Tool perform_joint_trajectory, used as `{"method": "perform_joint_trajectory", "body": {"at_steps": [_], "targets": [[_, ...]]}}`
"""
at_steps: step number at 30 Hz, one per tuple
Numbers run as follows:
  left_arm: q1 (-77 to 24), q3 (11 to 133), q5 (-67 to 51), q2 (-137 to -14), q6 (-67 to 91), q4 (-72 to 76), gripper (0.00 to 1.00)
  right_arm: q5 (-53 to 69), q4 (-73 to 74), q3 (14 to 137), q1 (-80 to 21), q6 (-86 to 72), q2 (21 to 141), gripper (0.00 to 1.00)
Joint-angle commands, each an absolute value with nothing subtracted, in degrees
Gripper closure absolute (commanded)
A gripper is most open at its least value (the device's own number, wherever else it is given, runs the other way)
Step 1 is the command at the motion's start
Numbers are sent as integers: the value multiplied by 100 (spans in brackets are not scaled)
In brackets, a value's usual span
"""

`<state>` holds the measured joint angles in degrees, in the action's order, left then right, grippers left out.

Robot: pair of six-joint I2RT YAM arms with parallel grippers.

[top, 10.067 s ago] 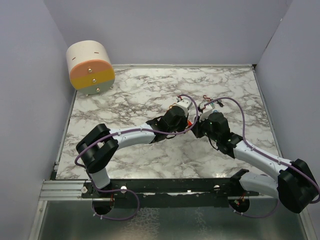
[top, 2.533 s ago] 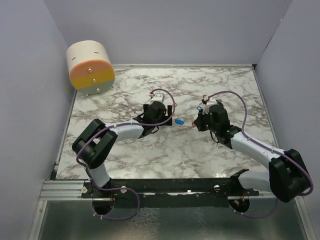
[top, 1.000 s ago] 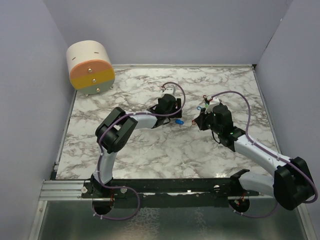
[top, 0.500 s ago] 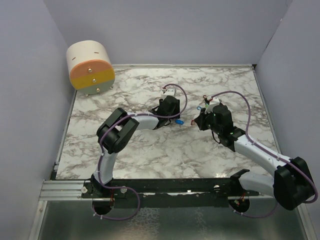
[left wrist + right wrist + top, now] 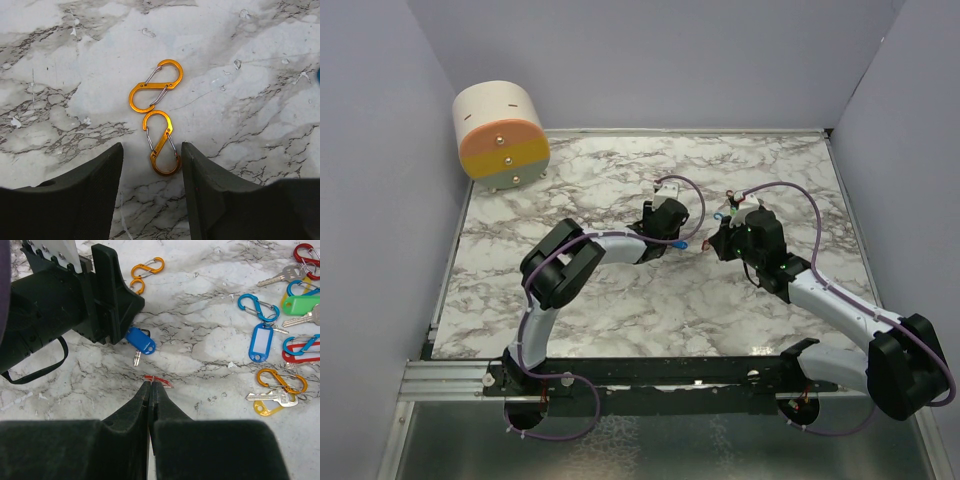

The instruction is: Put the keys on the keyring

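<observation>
My left gripper (image 5: 151, 150) is open low over the marble, its jaws either side of the near end of an orange S-clip (image 5: 161, 143); a second orange S-clip (image 5: 155, 85) lies just beyond. My right gripper (image 5: 151, 384) is shut on a thin red clip (image 5: 159, 380) seen edge-on. A blue-tagged key (image 5: 140, 342) lies just ahead of it, beside the left gripper's black finger (image 5: 117, 295). More keys lie to the right: a blue tag (image 5: 260, 342), a green tag (image 5: 302, 305), a yellow-headed key (image 5: 267, 403). From above, the two grippers (image 5: 670, 232) (image 5: 712, 243) nearly meet mid-table.
Loose clips lie among the keys: blue (image 5: 257, 306), orange (image 5: 277, 380), red (image 5: 305, 252). A round cream, orange and yellow box (image 5: 501, 135) stands at the back left corner. Grey walls enclose the marble table (image 5: 620, 310) on three sides.
The left gripper's jaws have narrowed, and its wrist has shifted a little to the right, towards the right gripper. The right arm has stayed put, still shut.
</observation>
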<state>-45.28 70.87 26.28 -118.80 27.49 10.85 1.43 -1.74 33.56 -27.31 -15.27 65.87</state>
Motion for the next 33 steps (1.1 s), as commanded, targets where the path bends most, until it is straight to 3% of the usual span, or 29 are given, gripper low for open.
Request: {"method": "perform_joint_trajectory", "body": {"at_steps": [1,19,25,33], "targets": [[-4581,7111,2883,-12239,2634,350,49,273,-359,3284,-2738,-1496,6496,99],[-4596,7240,2971,-12399,2549,261,62,257,-343,3270,-2742,-1488,6461,99],[-4595,7260,2894,-12407,2531,223,96,255,-338,3257,-2742,-1493,6447,99],[-4601,7116,2866,-12072,2545,221,100,343,-388,3253,-2743,-1438,6513,99]]}}
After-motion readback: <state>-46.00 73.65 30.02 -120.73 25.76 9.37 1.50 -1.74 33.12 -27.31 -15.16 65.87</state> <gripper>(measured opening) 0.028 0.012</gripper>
